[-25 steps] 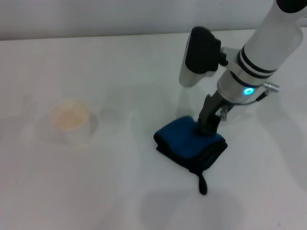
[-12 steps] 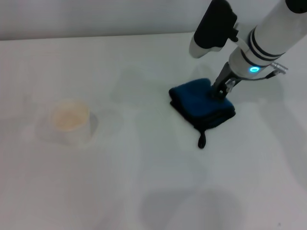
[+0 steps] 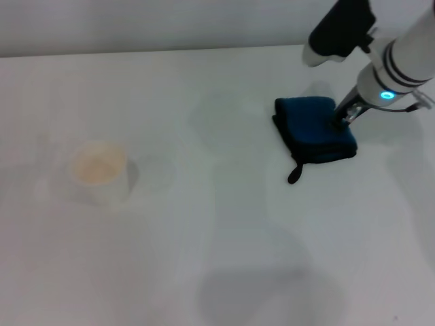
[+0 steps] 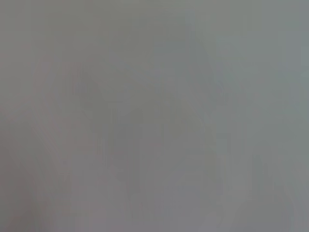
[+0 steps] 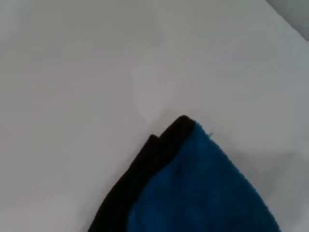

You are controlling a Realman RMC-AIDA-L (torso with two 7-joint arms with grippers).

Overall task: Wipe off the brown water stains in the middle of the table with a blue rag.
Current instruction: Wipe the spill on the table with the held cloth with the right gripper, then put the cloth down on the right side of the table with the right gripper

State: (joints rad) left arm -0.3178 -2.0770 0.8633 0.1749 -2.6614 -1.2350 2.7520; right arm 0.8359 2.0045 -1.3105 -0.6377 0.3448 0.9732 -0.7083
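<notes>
The blue rag (image 3: pixel 311 129), folded with black edging and a short black loop tail, lies on the white table (image 3: pixel 217 231) at the far right of the head view. My right gripper (image 3: pixel 344 117) presses down on the rag's right side, shut on it. A corner of the rag (image 5: pixel 207 188) shows at the bottom of the right wrist view, resting on bare white tabletop. The brown water stains are out of view in every frame. The left gripper is not in sight, and the left wrist view is a blank grey.
A white paper cup (image 3: pixel 100 170) with a beige inside stands on the left part of the table. The table's far edge runs along the top of the head view, just behind the right arm.
My right gripper has dragged the rag from the table's middle toward the far right, about 100 pixels right and up in the head view. The cup has not moved.
</notes>
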